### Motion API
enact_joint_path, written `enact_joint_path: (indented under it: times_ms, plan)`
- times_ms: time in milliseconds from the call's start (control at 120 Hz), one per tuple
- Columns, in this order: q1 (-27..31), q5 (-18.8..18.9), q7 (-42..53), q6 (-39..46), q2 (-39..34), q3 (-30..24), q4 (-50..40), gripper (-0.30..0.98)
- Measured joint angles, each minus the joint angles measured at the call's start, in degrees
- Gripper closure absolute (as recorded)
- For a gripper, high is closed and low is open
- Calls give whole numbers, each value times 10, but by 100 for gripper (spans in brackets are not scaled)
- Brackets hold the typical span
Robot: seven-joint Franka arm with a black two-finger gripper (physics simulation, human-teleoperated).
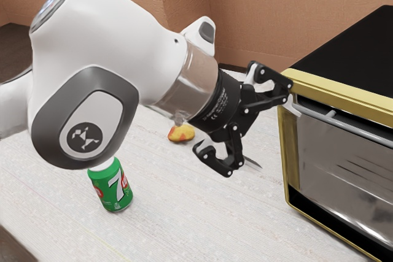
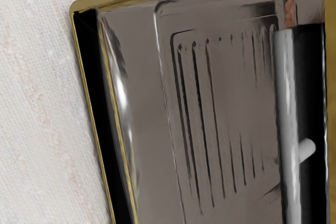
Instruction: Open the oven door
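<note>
The gripper (image 1: 277,140) had its jaws spread wide with nothing clamped between them, the upper finger close by the near end of the handle (image 1: 362,129); whether they touched, I couldn't tell. The oven (image 1: 341,94) stood on the table (image 1: 184,225) at the exterior view's right, its front facing the arm (image 1: 132,35). Its door (image 1: 344,176) was shut and upright, facing the arm too, with its long axis running sideways across the front. The handle lay parallel to that axis, along the door's upper edge. I counted one oven, one door, one handle, one green can (image 1: 112,187) and one yellow-and-red item (image 1: 181,133).
</note>
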Motion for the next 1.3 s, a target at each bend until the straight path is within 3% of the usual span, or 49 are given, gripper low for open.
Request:
enact_joint_path:
  times_ms: [308, 592, 1117, 1200, 1300]
  plan:
    - [8, 3, -99, 38, 43, -9, 38, 0]
    - [21, 29, -151, 48, 65, -18, 51, 0]
    - [35, 6, -180, 71, 91, -25, 22, 1]
    - [45, 3, -182, 73, 68, -32, -14, 1]
    - [112, -2, -181, 86, -28, -92, -130, 1]
